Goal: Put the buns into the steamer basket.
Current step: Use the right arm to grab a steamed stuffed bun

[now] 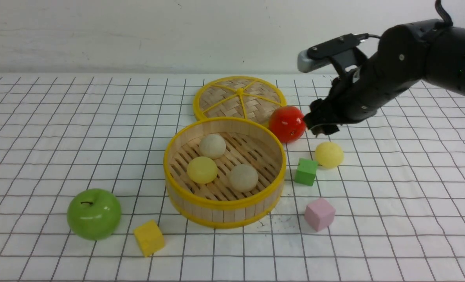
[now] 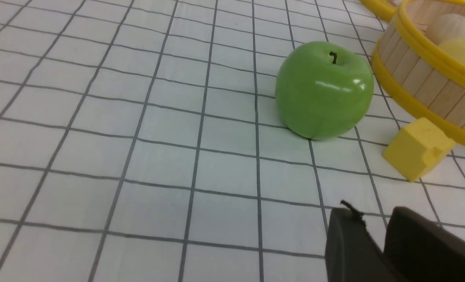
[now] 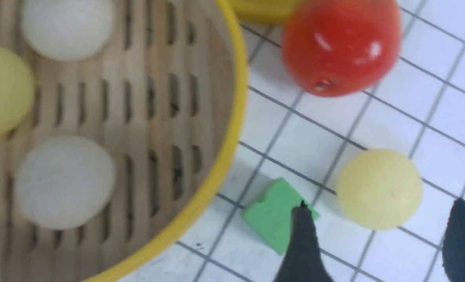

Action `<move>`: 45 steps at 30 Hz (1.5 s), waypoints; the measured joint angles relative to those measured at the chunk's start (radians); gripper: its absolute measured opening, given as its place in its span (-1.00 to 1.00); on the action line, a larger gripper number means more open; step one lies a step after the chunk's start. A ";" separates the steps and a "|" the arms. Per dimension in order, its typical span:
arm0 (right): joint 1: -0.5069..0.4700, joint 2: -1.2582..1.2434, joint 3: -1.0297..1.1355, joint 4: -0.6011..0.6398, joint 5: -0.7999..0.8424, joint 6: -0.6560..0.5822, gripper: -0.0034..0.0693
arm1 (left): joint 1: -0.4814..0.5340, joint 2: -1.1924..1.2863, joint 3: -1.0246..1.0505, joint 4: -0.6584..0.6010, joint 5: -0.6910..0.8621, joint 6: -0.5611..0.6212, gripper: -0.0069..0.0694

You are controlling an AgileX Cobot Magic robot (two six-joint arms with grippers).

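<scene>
The steamer basket [image 1: 224, 203] stands mid-table and holds three buns: a beige one [image 1: 212, 145], a pale yellow one [image 1: 202, 169] and another beige one [image 1: 243, 177]. A pale yellow bun [image 1: 329, 154] lies on the table to the basket's right. My right gripper [image 1: 321, 127] hovers just above and behind that bun, beside the red apple, with its jaws wide open and empty. In the right wrist view the bun [image 3: 379, 188] sits ahead of the spread fingers [image 3: 303, 243]. My left gripper [image 2: 373, 213] shows only in its wrist view, low over bare table, with a narrow gap and nothing held.
A red apple [image 1: 287, 123] lies just off the basket's far right side, in front of the flat woven lid [image 1: 239, 98]. A green cube [image 1: 306, 171] sits between basket and loose bun. A pink cube [image 1: 319, 214], a yellow cube [image 1: 149, 237] and a green apple [image 1: 94, 214] lie nearer the front.
</scene>
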 joint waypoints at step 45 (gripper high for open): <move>-0.083 0.222 0.000 0.016 -0.159 0.216 -0.87 | 0.000 0.000 0.000 0.000 0.000 0.000 -0.33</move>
